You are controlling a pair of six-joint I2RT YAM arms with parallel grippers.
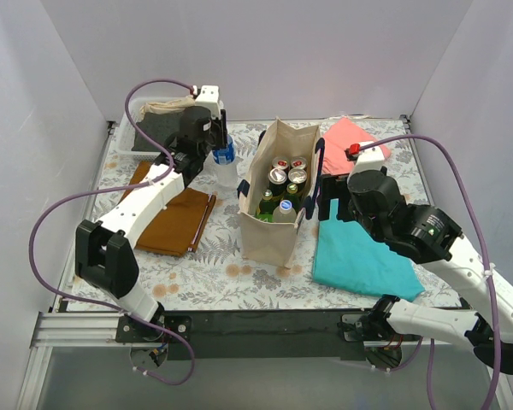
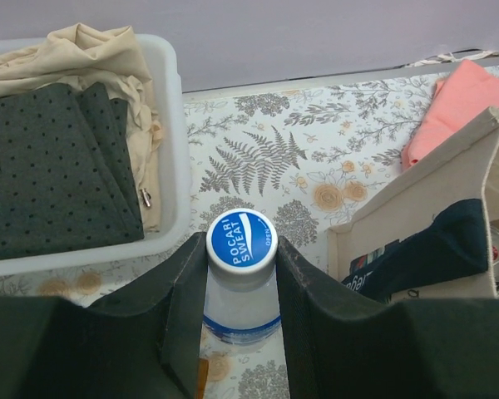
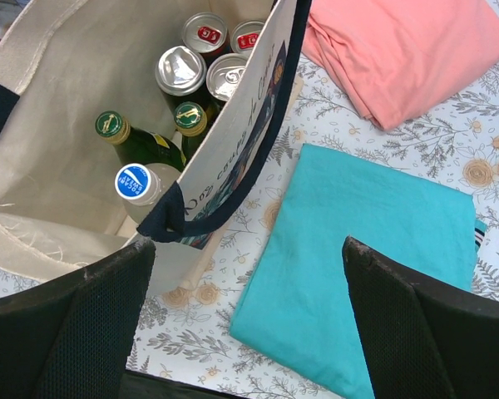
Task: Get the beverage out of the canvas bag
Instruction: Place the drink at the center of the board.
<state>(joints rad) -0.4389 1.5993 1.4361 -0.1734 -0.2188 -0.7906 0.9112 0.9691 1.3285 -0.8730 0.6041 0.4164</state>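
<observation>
Left gripper (image 2: 241,253): jaws clamped on the neck of a clear plastic bottle (image 1: 226,168) with a round blue cap, upright, outside and just left of the canvas bag (image 1: 272,232).

Right gripper (image 3: 248,245): jaws wide apart, holding nothing, right of the bag above a smooth teal cloth (image 3: 374,249).

Bag: boxy beige weave, navy handles, upright. It contains metal cans (image 3: 180,68) and green bottles (image 3: 137,141).

Blue-capped bottle (image 2: 242,240) snug within left pincer (image 2: 241,270)
</observation>
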